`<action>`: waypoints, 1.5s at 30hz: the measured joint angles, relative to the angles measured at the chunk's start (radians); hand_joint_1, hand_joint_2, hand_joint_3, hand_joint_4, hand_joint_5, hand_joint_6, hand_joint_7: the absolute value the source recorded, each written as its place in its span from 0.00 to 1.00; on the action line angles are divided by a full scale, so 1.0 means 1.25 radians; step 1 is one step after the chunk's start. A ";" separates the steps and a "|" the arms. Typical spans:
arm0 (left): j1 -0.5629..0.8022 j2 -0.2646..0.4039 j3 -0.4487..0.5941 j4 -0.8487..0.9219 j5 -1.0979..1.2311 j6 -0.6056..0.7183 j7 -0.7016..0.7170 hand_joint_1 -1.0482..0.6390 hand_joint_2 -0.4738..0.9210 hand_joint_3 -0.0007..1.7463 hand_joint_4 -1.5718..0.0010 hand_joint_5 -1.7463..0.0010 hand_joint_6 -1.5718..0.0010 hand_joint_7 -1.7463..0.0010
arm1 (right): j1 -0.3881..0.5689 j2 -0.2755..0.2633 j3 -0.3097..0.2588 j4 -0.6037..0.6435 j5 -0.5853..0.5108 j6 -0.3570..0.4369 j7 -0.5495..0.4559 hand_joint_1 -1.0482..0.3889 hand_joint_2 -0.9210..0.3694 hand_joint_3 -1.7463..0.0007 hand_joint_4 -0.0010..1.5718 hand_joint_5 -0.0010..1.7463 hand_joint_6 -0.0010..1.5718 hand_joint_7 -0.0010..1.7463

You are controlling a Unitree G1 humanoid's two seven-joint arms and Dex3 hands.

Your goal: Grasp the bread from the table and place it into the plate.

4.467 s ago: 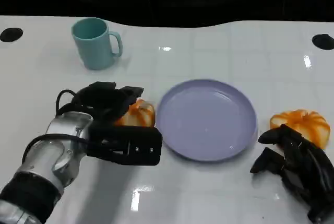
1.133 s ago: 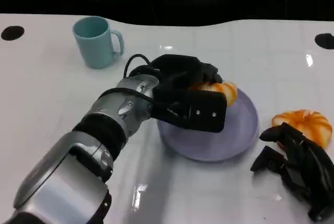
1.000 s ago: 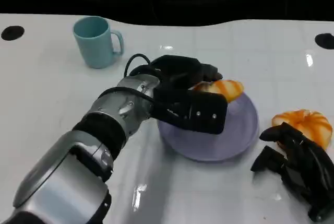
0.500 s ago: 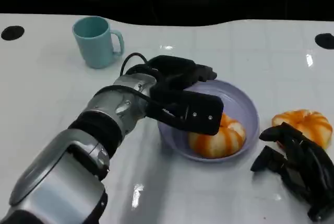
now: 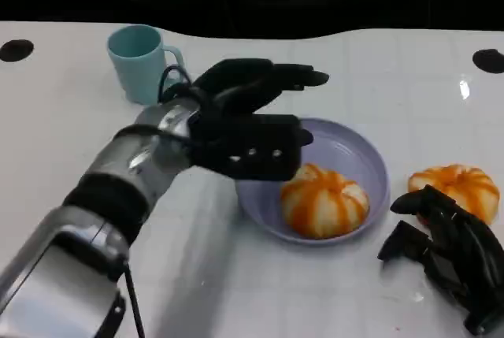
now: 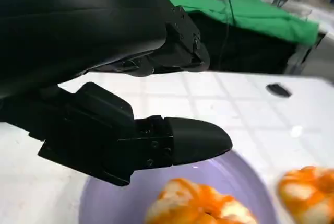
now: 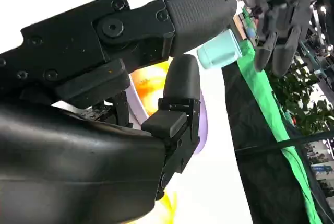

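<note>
Already one orange-striped bread roll lies in my lavender plate; left hand spread, empty; the second roll waits right of the plate.

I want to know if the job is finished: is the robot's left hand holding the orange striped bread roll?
No, the left hand is open above the purple plate, and the orange striped bread roll lies in it.

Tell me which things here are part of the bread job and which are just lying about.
Part of the job: bread lying in the plate; left hand above it, holding nothing.
Lying about: teal mug; second bread beside the right hand.
</note>
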 measured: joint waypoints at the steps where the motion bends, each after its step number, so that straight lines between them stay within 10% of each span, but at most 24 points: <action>1: 0.019 0.004 0.026 -0.002 -0.038 -0.017 -0.019 0.14 1.00 0.29 0.82 0.85 0.77 1.00 | 0.000 0.000 0.000 0.001 0.000 -0.001 0.000 0.35 0.00 0.88 0.39 0.91 0.36 0.74; 9: 0.158 -0.034 0.232 -0.072 -0.384 -0.065 -0.221 0.22 1.00 0.21 0.60 0.71 0.60 0.94 | -0.002 -0.001 -0.005 0.004 -0.001 -0.002 -0.006 0.35 0.00 0.88 0.42 0.90 0.39 0.74; 16: 0.313 -0.091 0.381 -0.290 -0.735 0.242 -0.442 0.25 1.00 0.18 0.54 0.62 0.52 0.93 | -0.005 -0.001 -0.006 0.005 -0.001 0.006 -0.009 0.35 0.00 0.89 0.42 0.89 0.38 0.72; 18: 0.340 -0.091 0.398 -0.333 -0.772 0.304 -0.453 0.27 1.00 0.20 0.55 0.30 0.42 0.87 | -0.006 -0.002 -0.007 0.004 -0.001 0.009 -0.012 0.35 0.00 0.89 0.43 0.89 0.38 0.72; 20: 0.393 -0.096 0.434 -0.400 -0.860 0.402 -0.478 0.28 1.00 0.21 0.56 0.22 0.40 0.85 | -0.005 0.000 -0.006 0.005 -0.001 0.009 -0.011 0.35 0.00 0.89 0.43 0.89 0.38 0.71; 23: 0.463 -0.099 0.457 -0.443 -0.907 0.488 -0.488 0.28 1.00 0.22 0.56 0.19 0.40 0.83 | -0.004 -0.002 -0.008 0.005 -0.001 0.008 -0.011 0.35 0.00 0.89 0.43 0.89 0.38 0.71; 29: 0.571 -0.106 0.481 -0.583 -0.979 0.628 -0.480 0.29 1.00 0.21 0.58 0.02 0.55 0.41 | -0.002 -0.001 -0.010 0.007 0.001 0.010 0.006 0.36 0.00 0.88 0.41 0.88 0.38 0.70; 45: 0.768 -0.105 0.465 -0.746 -0.964 0.682 -0.431 0.31 1.00 0.23 0.53 0.00 0.64 0.13 | 0.004 0.000 -0.009 0.010 -0.013 -0.010 0.000 0.36 0.00 0.87 0.43 0.88 0.39 0.70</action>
